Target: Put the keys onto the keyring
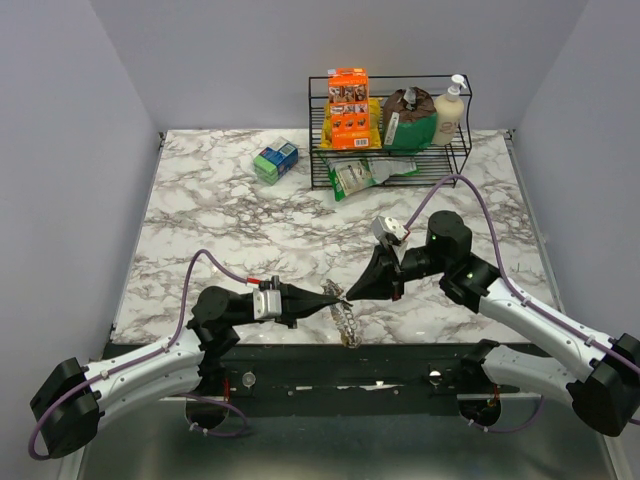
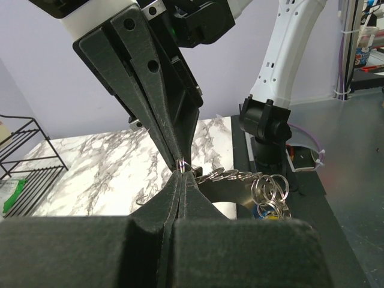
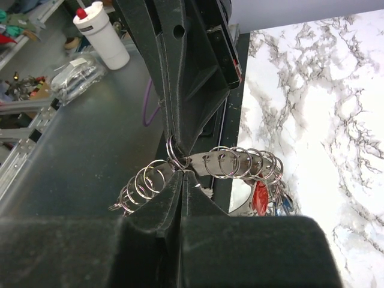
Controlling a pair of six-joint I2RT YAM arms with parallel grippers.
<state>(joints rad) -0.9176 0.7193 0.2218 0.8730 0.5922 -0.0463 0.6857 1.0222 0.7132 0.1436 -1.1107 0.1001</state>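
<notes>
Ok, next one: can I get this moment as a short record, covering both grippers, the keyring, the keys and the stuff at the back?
left gripper: shut, tips pinching the keyring
right gripper: shut on the keyring, tip to tip with the left gripper
keyring: held between the two arms near the front edge of the table
keys: bunched, hanging below the keyring; a red head shows
back of table: wire rack with packets and a bottle; small box to its left

Table (image 1: 200,215): white marble, veined grey. Rack (image 1: 311,140): black wire. Box (image 1: 348,108) on the rack: orange. Carton (image 1: 275,160) left of the rack: green and blue. Keyring (image 3: 222,163): silvery. Key (image 3: 260,197): red head.
</notes>
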